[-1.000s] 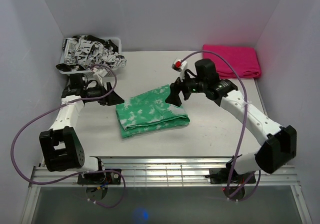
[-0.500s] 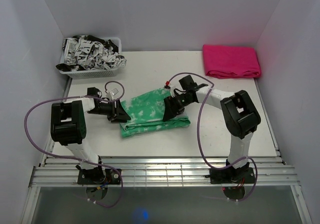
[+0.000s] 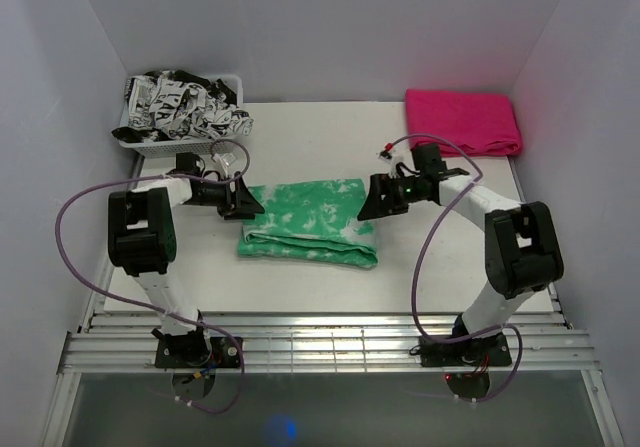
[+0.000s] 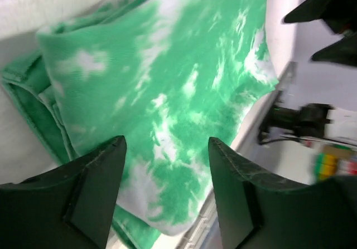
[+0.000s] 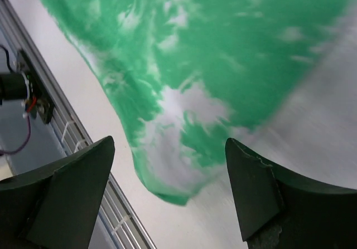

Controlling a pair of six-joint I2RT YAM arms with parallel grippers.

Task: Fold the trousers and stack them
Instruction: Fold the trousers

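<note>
Top external view: the green trousers (image 3: 310,225), tilted a moment ago, now lie straight mid-table between the left gripper (image 3: 243,204) and right gripper (image 3: 370,202), both with jaws spread and holding nothing, probably ready for stacking on the pink pile (image 3: 462,122).

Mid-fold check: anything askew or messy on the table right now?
The folded green tie-dye trousers lie slightly skewed, lower layers poking out along the near edge. Crumpled black-and-white clothes spill over the rim of the white basket. The folded pink cloth looks tidy.

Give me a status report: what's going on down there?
Left claw, right claw open, one at each end of trousers. Trousers folded, flat. Basket, pink cloth far off.
</note>
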